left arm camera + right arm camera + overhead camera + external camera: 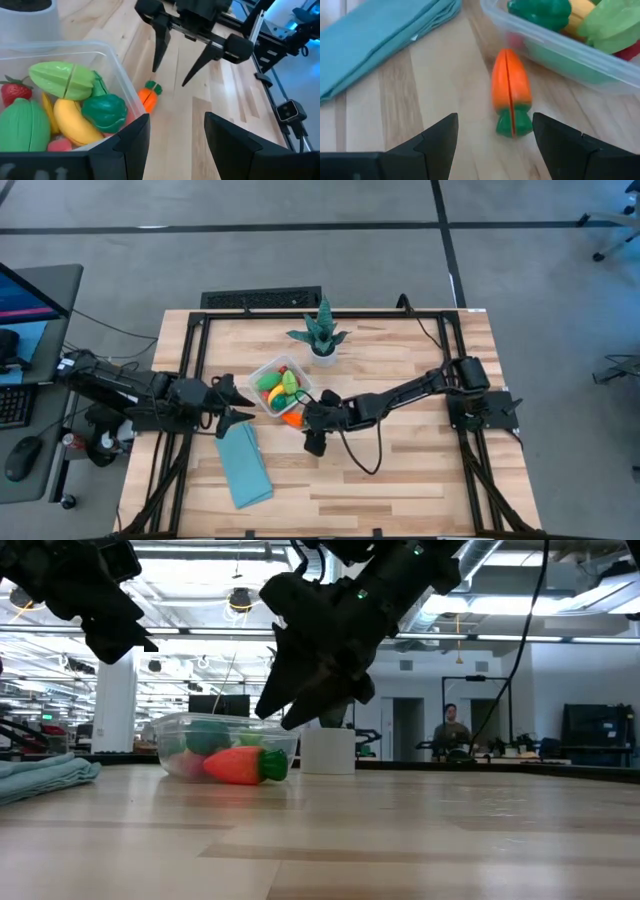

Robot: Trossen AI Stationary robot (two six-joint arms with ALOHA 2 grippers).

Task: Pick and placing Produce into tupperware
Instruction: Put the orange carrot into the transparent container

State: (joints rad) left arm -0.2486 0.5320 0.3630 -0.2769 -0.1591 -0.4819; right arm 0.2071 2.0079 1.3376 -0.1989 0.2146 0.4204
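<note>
Blue cloth [244, 468] lies lower left of centre on the wood tabletop [420, 470]. Left end effector [236, 404] sits w/ fingers spread, just left of the tupperware [262, 370] at frame centre, which holds green, yellow & red produce [279, 386]. An orange carrot [292, 419] lies on the tabletop just beside the tupperware's lower right corner. Right end effector [312, 408], also spread, holds nothing, right by the carrot. Potted plant [322, 335] stands above the tupperware.

One clear tupperware [119, 75], one orange carrot [511, 90] on the table, one folded blue cloth [243, 467], one potted plant [321, 336] and two grippers are seen. Produce inside the tupperware cannot be fully counted.
</note>
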